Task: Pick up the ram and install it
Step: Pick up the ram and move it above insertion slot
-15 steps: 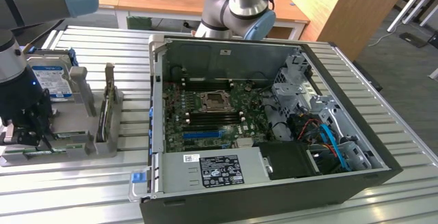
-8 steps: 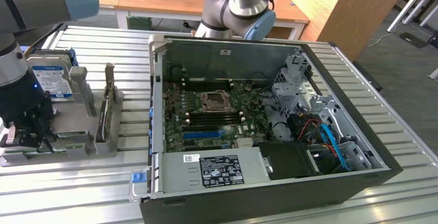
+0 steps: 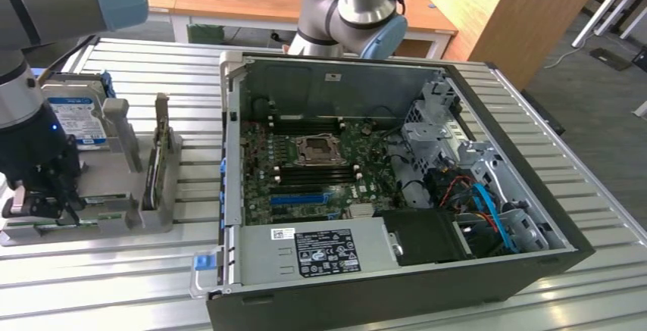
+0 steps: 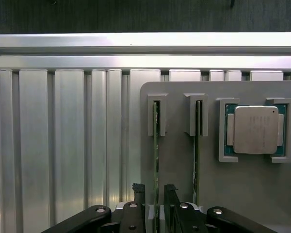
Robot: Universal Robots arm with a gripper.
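The slatted metal table (image 3: 121, 285) carries an open computer case (image 3: 566, 259), its motherboard (image 3: 303, 172) exposed, and at the exterior view's left a grey holder (image 4: 179, 160) of spare parts, well apart from the board. On that holder sit a blue-labelled hard drive (image 3: 76, 123), a silver-topped processor (image 4: 252, 128) and two green sticks on edge in parallel slots. The ram (image 4: 156, 145) is the stick farther from the processor. It stands on its thin edge, its long axis running along the table's grooves, one end seated in a grey end bracket and the other passing under the claw. The gripper (image 4: 155, 194) hangs over it with fingers spread, one on each side of the board, gripping nothing; whether either fingertip touches the board I cannot tell. So the work is at its start: the ram is not yet clamped or lifted, and both pickup and seating in the case remain.
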